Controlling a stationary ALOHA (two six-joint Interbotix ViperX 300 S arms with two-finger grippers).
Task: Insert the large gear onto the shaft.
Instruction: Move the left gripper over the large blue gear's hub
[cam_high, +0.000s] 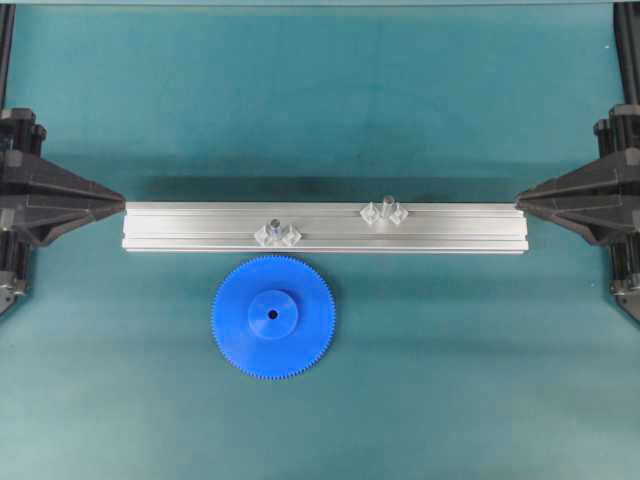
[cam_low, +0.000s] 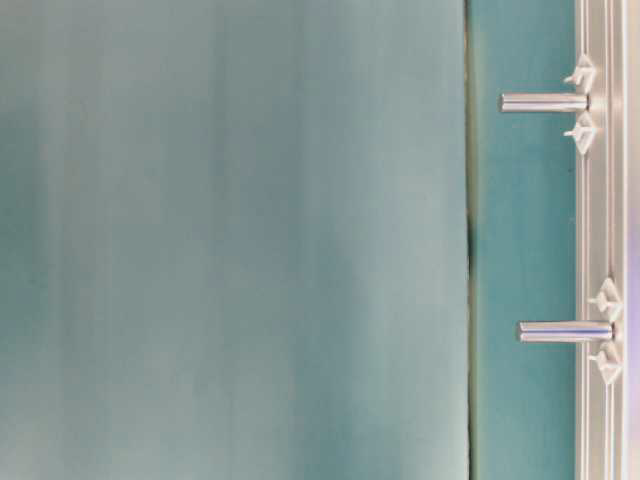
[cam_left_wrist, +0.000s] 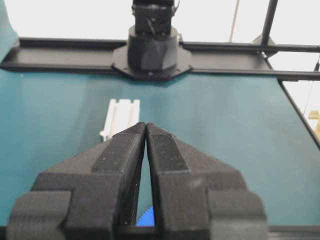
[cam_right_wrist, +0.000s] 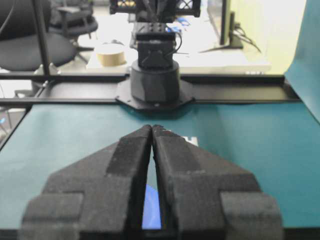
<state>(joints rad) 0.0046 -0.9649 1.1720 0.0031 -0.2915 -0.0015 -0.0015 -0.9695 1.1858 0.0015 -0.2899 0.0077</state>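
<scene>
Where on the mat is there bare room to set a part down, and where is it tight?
Bare mat lies behind the aluminium rail, and in front of it right of the large gear and, narrower, to its left. Tight spots: the thin strip between gear and rail, and the rail ends, where the left gripper and right gripper rest shut.

Overhead view looks straight down; the turned table-level view shares its rail (cam_high: 325, 226); wrist views face each other.

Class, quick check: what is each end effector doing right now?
Left end effector: closed, holding nothing.
Right end effector: closed, holding nothing.
</scene>
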